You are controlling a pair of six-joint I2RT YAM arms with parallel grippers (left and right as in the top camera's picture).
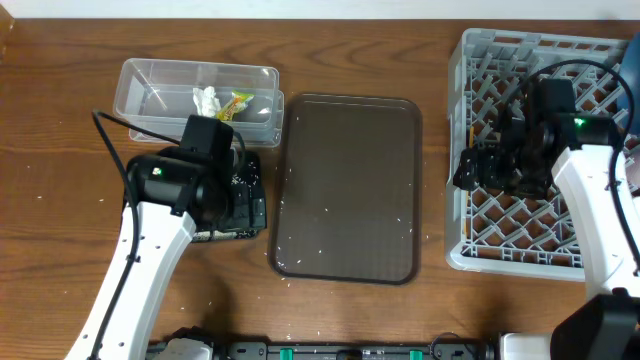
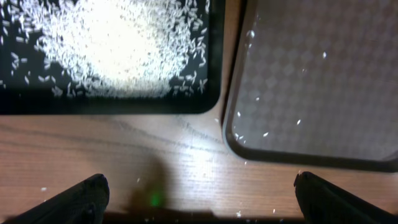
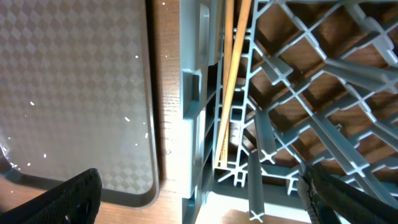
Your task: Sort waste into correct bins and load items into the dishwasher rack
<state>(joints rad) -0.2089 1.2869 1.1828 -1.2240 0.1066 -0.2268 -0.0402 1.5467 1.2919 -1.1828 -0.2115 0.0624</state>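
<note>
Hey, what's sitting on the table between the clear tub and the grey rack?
The brown tray, with a few rice grains scattered on it. The overhead view shows it.

Table (image 1: 60, 120): dark brown wood, grain running left to right, filling almost the whole overhead view. Light is even from above, with soft shadows on the near half. At the far edge lies a thin pale strip (image 1: 300, 12); wall or floor, cannot tell. Left wrist view: the wood reads lighter, with a dull glare and a small green glint (image 2: 153, 200). Right wrist view: a narrow band of the same warm brown wood.
</note>
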